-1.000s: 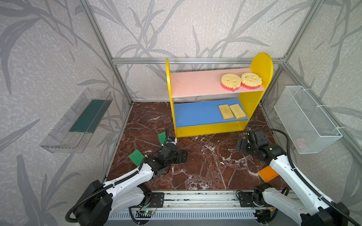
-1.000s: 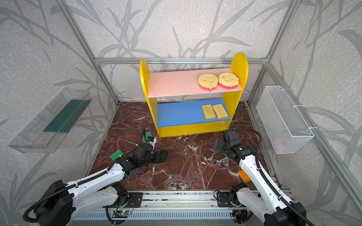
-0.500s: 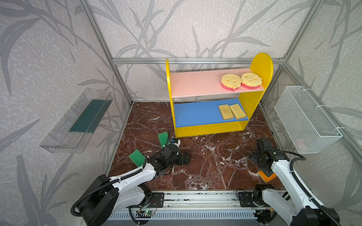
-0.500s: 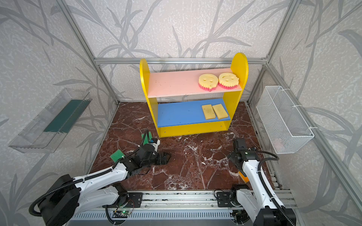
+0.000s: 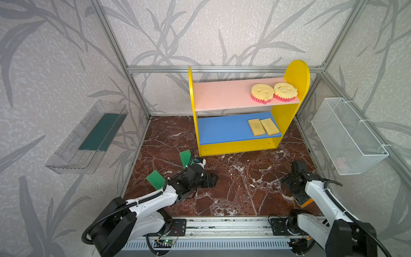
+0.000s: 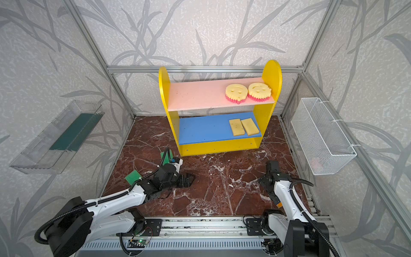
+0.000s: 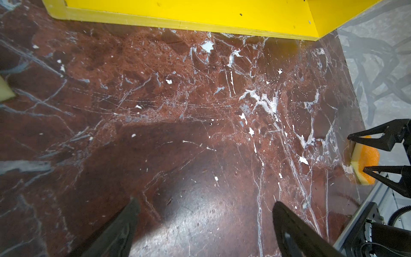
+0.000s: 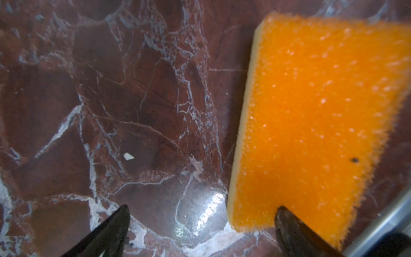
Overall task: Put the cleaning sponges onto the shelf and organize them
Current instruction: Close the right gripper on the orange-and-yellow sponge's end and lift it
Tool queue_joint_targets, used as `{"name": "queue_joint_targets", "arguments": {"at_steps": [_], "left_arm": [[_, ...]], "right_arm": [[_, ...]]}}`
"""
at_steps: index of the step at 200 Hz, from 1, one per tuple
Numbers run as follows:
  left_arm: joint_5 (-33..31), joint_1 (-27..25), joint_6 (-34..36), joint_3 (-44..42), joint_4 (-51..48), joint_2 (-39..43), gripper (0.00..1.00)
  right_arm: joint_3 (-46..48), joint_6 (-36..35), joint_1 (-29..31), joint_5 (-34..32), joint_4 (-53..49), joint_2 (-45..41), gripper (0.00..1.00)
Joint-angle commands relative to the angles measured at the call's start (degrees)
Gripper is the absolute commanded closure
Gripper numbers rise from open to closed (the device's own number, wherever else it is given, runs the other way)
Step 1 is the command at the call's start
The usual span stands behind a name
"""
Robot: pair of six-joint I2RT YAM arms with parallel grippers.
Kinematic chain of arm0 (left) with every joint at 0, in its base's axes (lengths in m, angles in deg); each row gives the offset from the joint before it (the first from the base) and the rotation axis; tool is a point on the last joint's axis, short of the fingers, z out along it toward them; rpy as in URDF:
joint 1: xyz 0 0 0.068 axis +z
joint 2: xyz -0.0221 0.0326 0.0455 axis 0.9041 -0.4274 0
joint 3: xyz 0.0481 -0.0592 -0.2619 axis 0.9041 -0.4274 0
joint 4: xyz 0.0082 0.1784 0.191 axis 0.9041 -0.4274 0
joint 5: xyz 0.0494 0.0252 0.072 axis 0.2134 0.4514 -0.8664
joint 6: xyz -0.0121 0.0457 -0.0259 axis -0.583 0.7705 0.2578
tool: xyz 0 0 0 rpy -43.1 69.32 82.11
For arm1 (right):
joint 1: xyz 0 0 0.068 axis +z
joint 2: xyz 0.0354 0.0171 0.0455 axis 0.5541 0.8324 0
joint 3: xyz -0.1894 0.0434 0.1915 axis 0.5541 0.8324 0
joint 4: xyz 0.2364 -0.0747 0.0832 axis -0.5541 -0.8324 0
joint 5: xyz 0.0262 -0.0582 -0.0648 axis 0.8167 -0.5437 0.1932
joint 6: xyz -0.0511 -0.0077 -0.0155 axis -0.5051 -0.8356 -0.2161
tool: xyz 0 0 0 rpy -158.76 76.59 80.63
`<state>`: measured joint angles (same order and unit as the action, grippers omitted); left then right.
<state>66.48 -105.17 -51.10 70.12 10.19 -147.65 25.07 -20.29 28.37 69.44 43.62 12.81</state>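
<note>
**Shelf.** The shelf (image 5: 235, 145) stands at the rear of the bench (image 5: 244, 195), with a round-topped side on the left and on the right.

**Sponges on the shelf.**
- Two round smiley sponges (image 5: 262, 92) lie face up, side by side and touching, at the right end of the pink upper board (image 5: 218, 95).
- Two pale yellow rectangles (image 5: 256, 126) lie flat, side by side, at the right end of the blue lower board (image 5: 222, 131).

**Sponges on the bench.**
- Two green-faced sponges (image 5: 155, 179) lie on the left part of the bench. One is just to the left of the shelf's left front corner. The other is nearer the left bench edge, beside the left arm (image 5: 151, 200).
- One orange-faced sponge (image 8: 311, 122) lies orange side up near the front right corner, close to the metal rail (image 5: 222, 227). In both top views the right arm (image 5: 318, 195) covers most of it.

**Left fingers** (image 7: 120, 233). They are spread wide and hold nothing. Only bare bench shows between them, in front of the shelf base.

**Right fingers** (image 8: 111, 233). They are spread wide and hold nothing. In the right wrist view one fingertip overlaps the near edge of the orange-faced sponge, and the other is over bare bench. Contact with the sponge cannot be determined.

**Wall fixtures.** A clear tray (image 5: 73, 153) hangs on the left wall. A wire basket (image 5: 347, 133) hangs on the right wall.
</note>
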Motion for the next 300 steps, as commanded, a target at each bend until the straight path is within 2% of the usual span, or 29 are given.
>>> {"name": "queue_joint_targets", "arguments": {"at_steps": [1, 37, 105, 175, 195, 216, 253, 300], "left_arm": [[-1.0, -0.1, -1.0, -1.0, -0.6, 1.7, 0.05], [-1.9, -0.1, -1.0, -1.1, -1.4, 2.2, 0.05], [-1.6, -0.1, -1.0, -0.1, -0.4, -0.5, 0.05], [-2.1, -0.1, -0.5, 0.3, -1.0, 0.0, 0.05], [-2.1, -0.1, -0.5, 0.3, -1.1, 0.2, 0.05], [-2.4, -0.1, -0.2, 0.3, -1.3, 0.4, 0.05], [-2.8, -0.1, 0.4, 0.3, -0.7, 0.2, 0.05], [-3.1, 0.0, 0.7, 0.4, -0.9, 0.4, 0.05]], "right_arm": [[1.9, -5.8, -0.3, 8.7, 10.0, 1.4, 0.01], [2.1, -10.1, -0.3, 18.1, 16.5, 2.6, 0.01], [1.3, -12.3, 0.3, 25.0, 22.4, 5.7, 0.0], [-7.7, -14.8, 11.7, 27.5, 23.3, 13.8, 0.01], [-10.1, -15.7, 13.3, 27.5, 21.7, 14.2, 0.01], [-11.1, -16.2, 13.3, 25.3, 18.2, 11.4, 0.0], [-10.5, -13.6, 13.9, 13.4, 11.1, 5.2, 0.01], [-12.2, -9.1, 14.8, 3.9, 7.7, 11.2, 0.01]]}}
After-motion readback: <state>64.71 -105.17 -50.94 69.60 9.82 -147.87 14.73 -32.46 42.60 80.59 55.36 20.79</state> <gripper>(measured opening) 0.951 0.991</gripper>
